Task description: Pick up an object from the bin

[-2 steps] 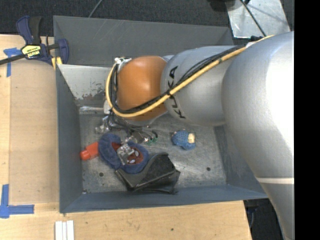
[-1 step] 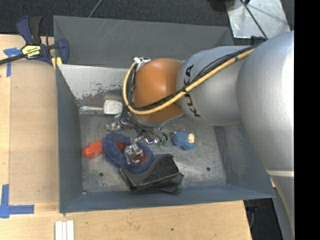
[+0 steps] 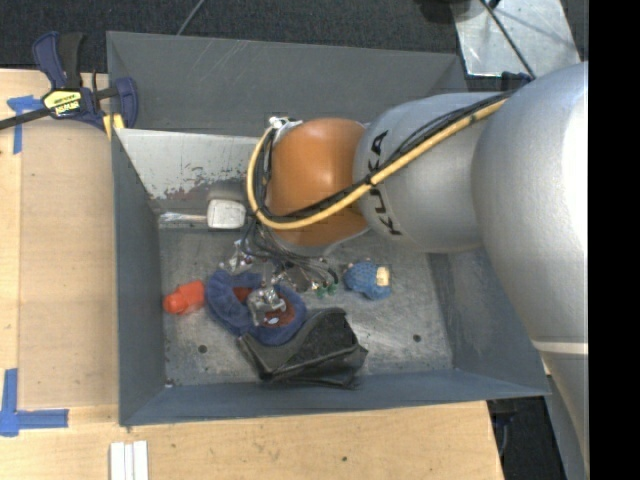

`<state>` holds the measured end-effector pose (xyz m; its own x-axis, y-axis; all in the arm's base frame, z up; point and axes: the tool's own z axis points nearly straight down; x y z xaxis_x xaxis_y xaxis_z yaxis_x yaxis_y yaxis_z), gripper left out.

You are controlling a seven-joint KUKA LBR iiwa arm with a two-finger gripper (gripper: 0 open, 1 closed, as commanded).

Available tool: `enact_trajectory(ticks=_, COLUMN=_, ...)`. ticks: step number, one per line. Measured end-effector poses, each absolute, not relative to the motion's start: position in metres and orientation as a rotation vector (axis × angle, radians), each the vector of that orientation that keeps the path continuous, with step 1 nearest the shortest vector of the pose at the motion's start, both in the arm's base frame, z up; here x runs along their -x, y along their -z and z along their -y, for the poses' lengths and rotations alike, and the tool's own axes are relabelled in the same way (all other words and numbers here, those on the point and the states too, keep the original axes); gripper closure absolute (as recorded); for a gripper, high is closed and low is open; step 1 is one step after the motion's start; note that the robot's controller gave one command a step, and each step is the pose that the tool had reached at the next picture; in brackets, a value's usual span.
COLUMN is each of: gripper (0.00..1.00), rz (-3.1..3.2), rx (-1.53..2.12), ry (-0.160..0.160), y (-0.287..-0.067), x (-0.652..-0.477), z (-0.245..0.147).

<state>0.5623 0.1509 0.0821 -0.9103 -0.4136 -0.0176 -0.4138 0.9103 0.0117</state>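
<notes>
Silver arm link (image 3: 500, 168) sat nearest the lens, with the orange wrist cover (image 3: 305, 173) hanging off it above the bin (image 3: 138, 308). Fingers (image 3: 268, 306) were down on the crumpled blue cloth (image 3: 225, 303) mid-floor, tips at a red-brown patch (image 3: 290, 316) in its folds. Couldn't tell how far apart they stood or whether anything sat between them; too cluttered under the wrist to read. My call: grasp not confirmed.

Around the cloth:
- Black pad (image 3: 305, 350) touched its front-right edge, maybe overlapping a corner.
- Orange-red lump (image 3: 183, 299) lay just beside the cloth, view-left.
- Small green bits (image 3: 322, 290) lay near it, view-right.
- Blue-and-yellow piece (image 3: 368, 279) lay past the green bits, apart from the cloth.
- Grey-white block (image 3: 226, 213) sat well behind the cloth, by the back wall.

How I'd have run it:
- Cloth looked soft, so the pinch needed a raised fold, not flat fabric.
- Close fully and firmly.
- Lift straight up with no sideways sweep. Black pad was the likely snag; the cloth could drag it along.
- Red-brown patch might have been a separate thing inside the folds and could drop out on the lift.
- Check that cloth hung off the tips before clearing the walls.
- If nothing came up, re-aim at the fattest ridge on the cloth's view-left half.
</notes>
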Motion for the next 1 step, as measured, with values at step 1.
enact_trajectory(ticks=1, gripper=1.00, rz=-3.084, rx=0.532, ry=-0.003, y=-0.2139, x=-0.5433, z=-0.1557)
